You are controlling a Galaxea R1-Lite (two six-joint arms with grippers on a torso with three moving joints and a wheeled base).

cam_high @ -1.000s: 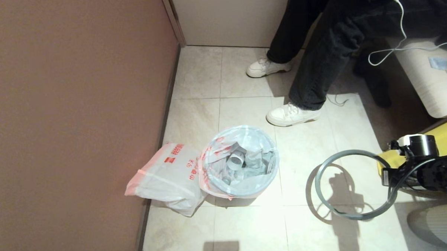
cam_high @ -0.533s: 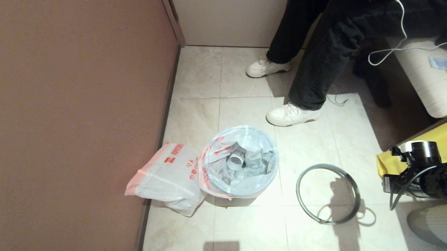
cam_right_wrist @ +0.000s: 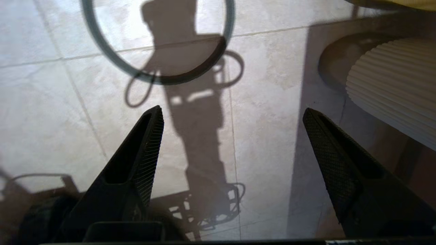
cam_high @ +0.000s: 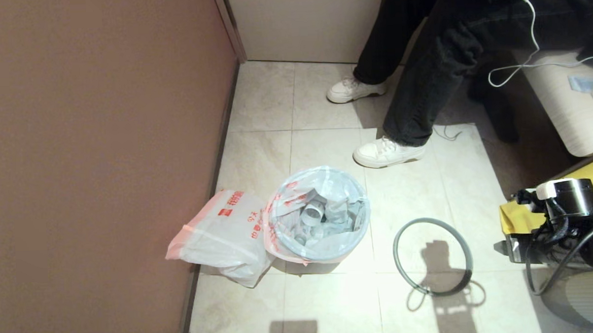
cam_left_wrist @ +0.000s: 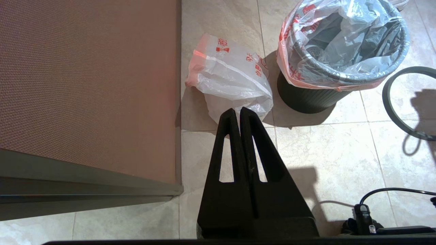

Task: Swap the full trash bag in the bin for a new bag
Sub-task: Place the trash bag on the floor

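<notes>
The right gripper (cam_right_wrist: 231, 119) hangs above the floor (cam_high: 331, 303) with its jaws spread wide and nothing between them; the grey hoop (cam_high: 432, 256) lies flat on the tiles just ahead of it. The left gripper (cam_left_wrist: 240, 114) is clenched shut on nothing, poised over the new bag (cam_left_wrist: 231, 76), which slumps against the brown wall (cam_high: 103, 143). Touching that bag stands the bin (cam_left_wrist: 306, 98), the full trash bag (cam_high: 320, 215) lining it, well apart from the right gripper.
</notes>
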